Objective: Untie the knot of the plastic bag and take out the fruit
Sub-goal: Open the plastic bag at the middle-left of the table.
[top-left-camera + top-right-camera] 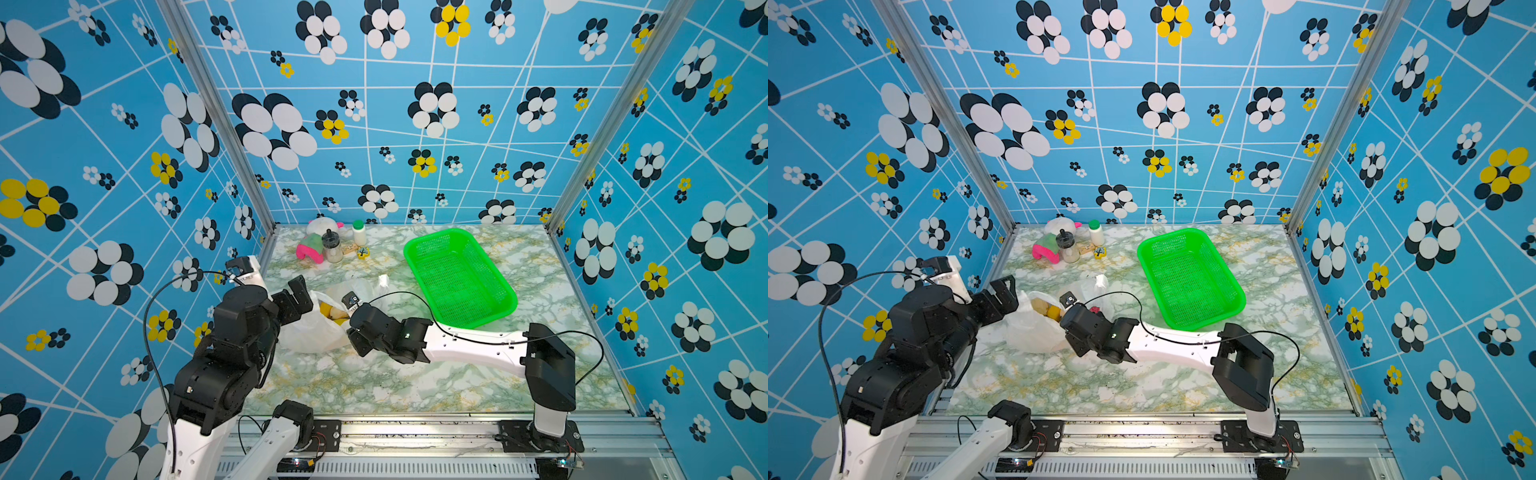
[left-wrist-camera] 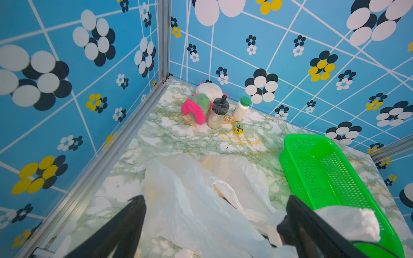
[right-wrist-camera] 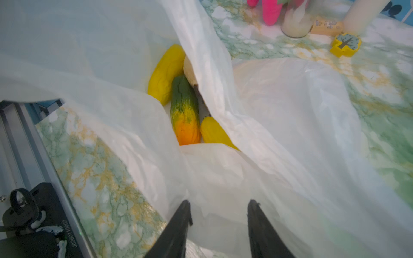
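Widely parted left end effector [image 2: 214, 197]

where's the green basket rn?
In both top views the green basket lies on the right half of the table, toward the back wall, just right of the plastic bag.

Blue flower-patterned walls [image 1: 415, 62], aluminium corner posts [image 1: 221, 120], green-white marbled tabletop [image 1: 415, 382], bright even light

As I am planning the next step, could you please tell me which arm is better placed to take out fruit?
Probably the right. The right tool faces the open mouth of the plastic bag, with the fruit straight ahead. The left tool hangs open over the bag's crumpled side.
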You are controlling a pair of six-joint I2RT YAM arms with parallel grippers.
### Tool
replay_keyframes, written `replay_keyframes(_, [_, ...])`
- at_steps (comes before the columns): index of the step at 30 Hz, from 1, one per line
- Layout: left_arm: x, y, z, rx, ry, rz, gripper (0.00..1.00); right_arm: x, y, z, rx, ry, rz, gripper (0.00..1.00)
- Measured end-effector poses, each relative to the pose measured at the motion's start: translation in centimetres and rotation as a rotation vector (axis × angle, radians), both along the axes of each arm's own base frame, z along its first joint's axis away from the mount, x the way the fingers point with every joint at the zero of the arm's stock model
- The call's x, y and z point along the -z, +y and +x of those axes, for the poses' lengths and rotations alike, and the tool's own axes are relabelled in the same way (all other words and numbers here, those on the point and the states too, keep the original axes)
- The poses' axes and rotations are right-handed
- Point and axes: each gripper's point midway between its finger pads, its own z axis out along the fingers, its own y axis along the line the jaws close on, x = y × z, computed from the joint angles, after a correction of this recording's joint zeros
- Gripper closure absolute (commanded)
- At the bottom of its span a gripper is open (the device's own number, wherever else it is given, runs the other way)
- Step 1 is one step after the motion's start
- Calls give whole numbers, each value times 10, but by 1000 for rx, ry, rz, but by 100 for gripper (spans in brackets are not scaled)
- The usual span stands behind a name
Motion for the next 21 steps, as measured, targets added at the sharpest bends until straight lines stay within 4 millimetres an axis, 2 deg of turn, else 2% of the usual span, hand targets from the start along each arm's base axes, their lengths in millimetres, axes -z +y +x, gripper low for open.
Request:
replay_keyframes(2, [-20, -4, 7, 20, -16, 16, 1, 8, -3, -2, 3, 12, -5, 58])
replay_keyframes(4, [-36, -20, 19, 83, -22, 42, 1, 12, -4, -2, 8, 17, -1, 59])
replay_keyframes(6, [-39, -43, 37, 174, 4, 69, 1, 12, -5, -3, 16, 21, 15, 60])
replay_keyframes(7, [-34, -56, 48, 221, 34, 86, 1, 11, -6, -3, 18, 22, 25, 60])
replay_keyframes(10, [-2, -92, 78, 306, 153, 173, 1, 5, -11, -6, 24, 19, 64, 60])
replay_keyframes(13, [46, -109, 98, 323, 297, 269, 1, -3, -17, -8, 30, 11, 105, 58])
replay_keyframes(15, [77, -111, 97, 323, 377, 320, 1, -10, -20, -9, 31, 3, 133, 57])
replay_keyframes(17, [103, -111, 88, 328, 449, 373, 1, -14, -21, -9, 32, -3, 153, 57])
replay_keyframes(21, [121, -114, 77, 296, 495, 451, 1, 4, -29, -15, 27, 16, 117, 58])
